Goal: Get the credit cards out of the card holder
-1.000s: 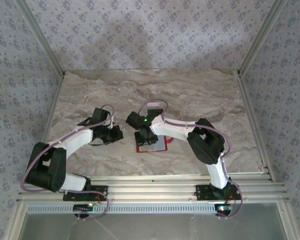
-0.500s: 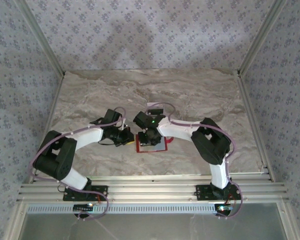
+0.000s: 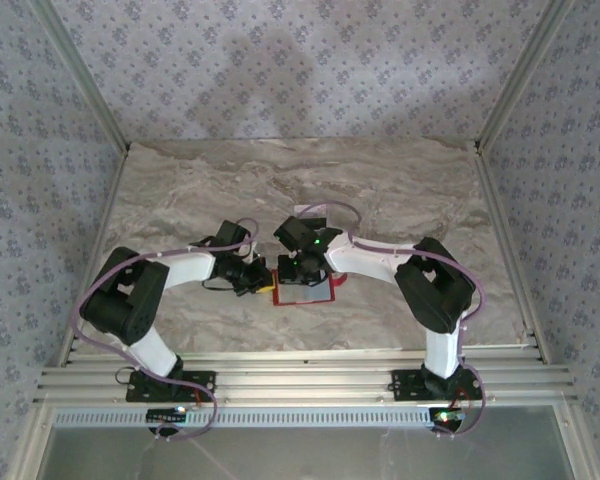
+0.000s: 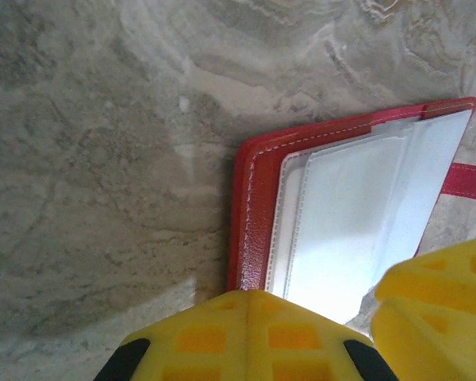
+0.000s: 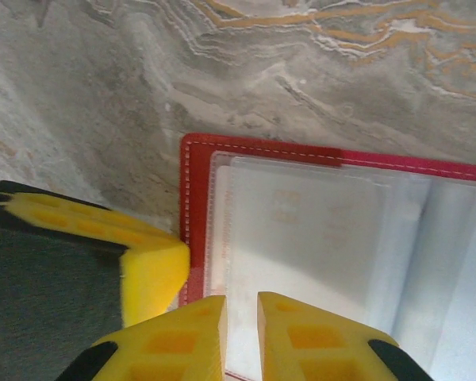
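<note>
The red card holder [image 3: 305, 296] lies open on the marble table, pale pockets up. Its red border [image 4: 250, 206] runs under my left gripper [image 4: 254, 295], which is shut, tip resting at the holder's left edge [image 3: 263, 280]. My right gripper [image 5: 242, 305] points down onto the left pocket [image 3: 302, 272], its jaws a narrow slit apart with pale pocket showing between them. A whitish credit card [image 5: 301, 230] with faint raised marks lies flat inside that pocket. I cannot tell whether the tips pinch anything.
The holder's red snap tab [image 4: 468, 181] sticks out on its right side. The two grippers stand almost touching: the left finger [image 5: 151, 262] is beside the right one. Bare marble table [image 3: 400, 190] stretches behind, with aluminium rails [image 3: 300, 375] at the near edge.
The left arm has swung right until its shut gripper reached the holder's left edge. The right gripper's jaws have narrowed over the pocket.
</note>
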`<move>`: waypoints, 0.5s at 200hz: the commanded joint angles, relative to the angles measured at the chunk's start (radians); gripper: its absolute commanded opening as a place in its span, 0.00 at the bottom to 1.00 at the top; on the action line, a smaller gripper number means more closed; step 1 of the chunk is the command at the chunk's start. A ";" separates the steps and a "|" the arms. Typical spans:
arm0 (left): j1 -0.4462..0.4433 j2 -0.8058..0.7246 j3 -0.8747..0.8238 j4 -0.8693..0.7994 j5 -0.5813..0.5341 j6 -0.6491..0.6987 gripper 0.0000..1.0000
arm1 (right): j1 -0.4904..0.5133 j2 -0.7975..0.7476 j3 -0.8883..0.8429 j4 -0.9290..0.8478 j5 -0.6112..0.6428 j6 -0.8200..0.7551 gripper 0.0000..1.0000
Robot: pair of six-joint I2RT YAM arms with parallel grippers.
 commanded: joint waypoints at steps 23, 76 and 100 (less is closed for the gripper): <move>-0.008 0.022 0.035 -0.013 0.019 0.007 0.00 | 0.000 0.053 0.009 0.021 -0.039 0.017 0.17; -0.008 0.038 0.056 -0.111 -0.070 0.052 0.00 | -0.003 0.088 0.004 0.006 -0.043 0.015 0.17; -0.008 0.039 0.061 -0.143 -0.098 0.067 0.00 | -0.002 0.083 0.010 -0.048 0.007 0.003 0.18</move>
